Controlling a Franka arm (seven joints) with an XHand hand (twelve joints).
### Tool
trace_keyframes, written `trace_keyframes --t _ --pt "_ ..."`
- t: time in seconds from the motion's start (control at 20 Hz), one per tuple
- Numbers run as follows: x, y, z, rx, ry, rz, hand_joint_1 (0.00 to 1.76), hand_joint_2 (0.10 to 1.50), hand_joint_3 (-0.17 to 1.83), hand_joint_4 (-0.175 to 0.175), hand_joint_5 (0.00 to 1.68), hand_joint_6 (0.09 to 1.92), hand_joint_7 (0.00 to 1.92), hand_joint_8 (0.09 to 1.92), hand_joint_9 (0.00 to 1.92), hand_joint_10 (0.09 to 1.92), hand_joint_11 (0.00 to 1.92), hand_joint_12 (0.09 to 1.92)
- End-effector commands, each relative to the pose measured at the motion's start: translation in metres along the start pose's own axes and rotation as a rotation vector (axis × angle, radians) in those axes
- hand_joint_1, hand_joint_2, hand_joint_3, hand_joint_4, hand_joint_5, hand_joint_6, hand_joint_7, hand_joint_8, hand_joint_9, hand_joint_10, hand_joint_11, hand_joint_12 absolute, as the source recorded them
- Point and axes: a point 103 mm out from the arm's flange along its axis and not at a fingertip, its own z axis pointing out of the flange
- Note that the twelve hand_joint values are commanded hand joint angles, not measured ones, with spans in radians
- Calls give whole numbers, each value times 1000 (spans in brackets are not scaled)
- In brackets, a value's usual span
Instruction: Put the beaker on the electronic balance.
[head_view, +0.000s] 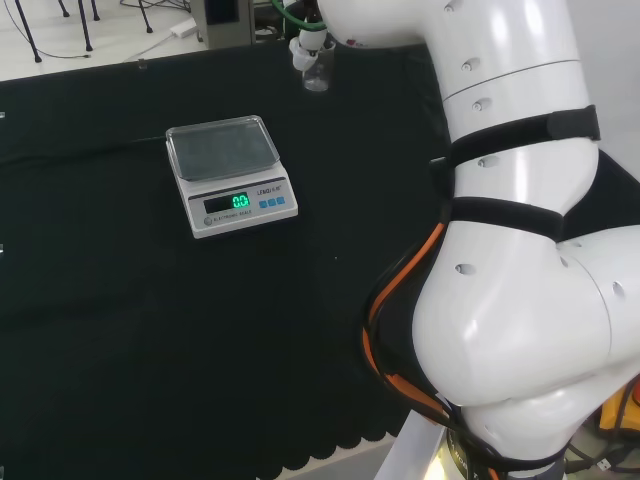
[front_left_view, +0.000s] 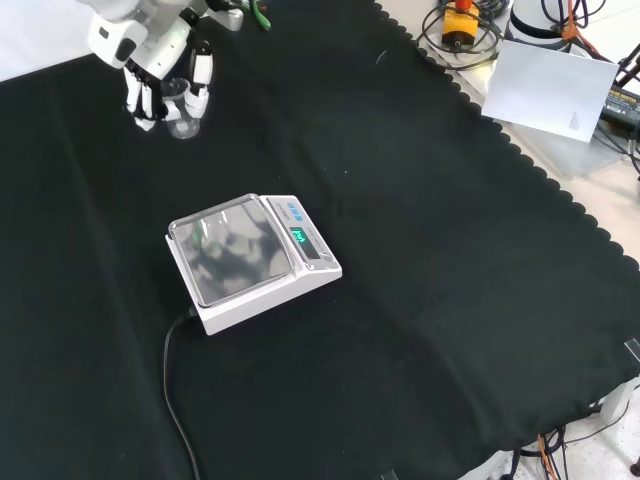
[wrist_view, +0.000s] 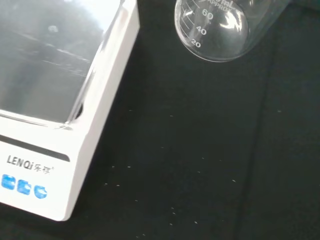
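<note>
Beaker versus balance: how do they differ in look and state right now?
The beaker is clear glass with printed graduations; the balance is an opaque white box with a shiny pan. The beaker sits within the hand, whose fingers curl round it; the balance stands untouched, its pan bare. In the front view the beaker is farther off, the balance mid-cloth. Both are over the black cloth.

The beaker (front_left_view: 182, 118) is small, clear glass with white graduation marks, and looks empty in the wrist view (wrist_view: 216, 27). It is upright at the far left of the front view. The electronic balance (front_left_view: 252, 260) is white with a shiny square pan and lit green display, well apart from it on the black cloth.
</note>
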Motion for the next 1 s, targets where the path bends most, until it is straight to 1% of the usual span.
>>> trace_keyframes --t 0.05,0.2,0.3,0.35,0.4,0.5,0.65,0.85,1.0 --pt "30 17 3 -12 -30 -86 1103 1250 0 -175 739 1369 646 1098 854 1042 887 1031" --pt "45 24 1 -24 -53 -115 1104 1250 0 -175 739 1368 647 1097 854 1042 888 1030" --pt "56 28 -2 -33 -76 -125 1104 1250 0 -175 740 1367 648 1097 855 1042 888 1030" --pt "62 31 -4 -53 -90 -151 1104 1250 0 -175 740 1367 648 1097 855 1041 888 1030" --pt "68 34 -6 -75 -81 -162 1104 1250 0 -175 740 1367 648 1097 855 1041 888 1030" --pt "88 47 -11 -80 -95 -175 1104 1249 -1 -175 741 1366 649 1096 856 1041 889 1030" --pt "95 51 -11 -93 -108 -201 1104 1249 -1 -175 742 1365 651 1096 856 1041 890 1030" --pt "103 60 -11 -85 -113 -227 1105 1249 -1 -175 742 1364 652 1095 857 1041 891 1030" --pt "111 69 -11 -73 -117 -238 1105 1248 -1 -175 743 1363 653 1095 857 1040 891 1030"
